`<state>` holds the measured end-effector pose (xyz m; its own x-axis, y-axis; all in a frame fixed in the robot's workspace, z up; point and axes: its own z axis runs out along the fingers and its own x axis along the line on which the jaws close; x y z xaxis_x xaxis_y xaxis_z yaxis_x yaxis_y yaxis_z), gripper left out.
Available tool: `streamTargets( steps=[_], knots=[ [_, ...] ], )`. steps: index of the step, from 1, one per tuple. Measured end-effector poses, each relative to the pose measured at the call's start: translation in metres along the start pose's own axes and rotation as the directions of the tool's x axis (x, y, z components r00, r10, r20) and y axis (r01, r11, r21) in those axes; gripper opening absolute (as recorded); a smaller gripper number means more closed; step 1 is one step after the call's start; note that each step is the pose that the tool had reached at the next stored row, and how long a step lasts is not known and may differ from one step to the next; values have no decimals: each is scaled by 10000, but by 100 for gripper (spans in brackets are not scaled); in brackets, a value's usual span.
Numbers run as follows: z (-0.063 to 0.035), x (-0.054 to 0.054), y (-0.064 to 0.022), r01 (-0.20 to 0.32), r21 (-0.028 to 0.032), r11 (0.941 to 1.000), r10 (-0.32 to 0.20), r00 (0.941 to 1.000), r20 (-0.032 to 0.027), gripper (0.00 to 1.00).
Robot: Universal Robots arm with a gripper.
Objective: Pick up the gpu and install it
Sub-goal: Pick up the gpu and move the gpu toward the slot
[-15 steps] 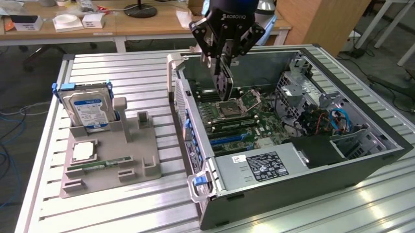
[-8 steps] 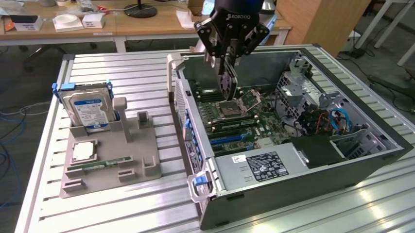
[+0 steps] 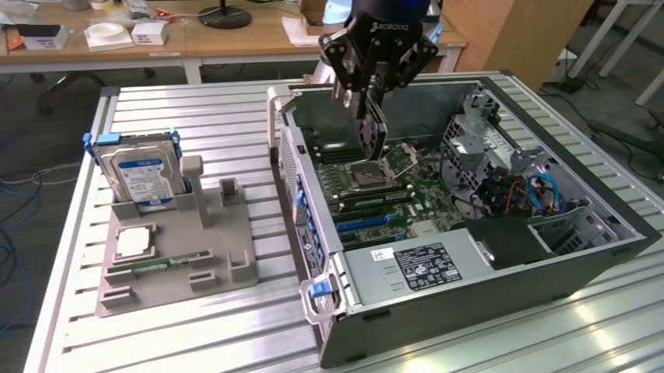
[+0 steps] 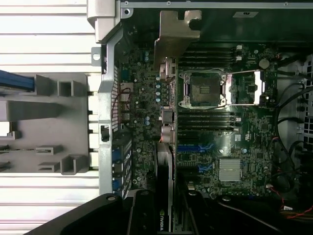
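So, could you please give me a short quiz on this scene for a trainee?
1. True or false: the gripper is shut on the gpu.
2. The gpu is held over: A the floor, B the open case, C a wooden desk.
3. What stands upright in the grey rack?
Key: 1 true; 2 B; 3 the hard drive.
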<state>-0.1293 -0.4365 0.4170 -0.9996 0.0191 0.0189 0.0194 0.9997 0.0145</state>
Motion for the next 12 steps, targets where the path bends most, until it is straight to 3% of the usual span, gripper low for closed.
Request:
streamTargets(
  steps=[12],
  knots=[
    [-3, -143, 3, 0, 0, 10000, 0, 10000, 0, 26]
  ],
)
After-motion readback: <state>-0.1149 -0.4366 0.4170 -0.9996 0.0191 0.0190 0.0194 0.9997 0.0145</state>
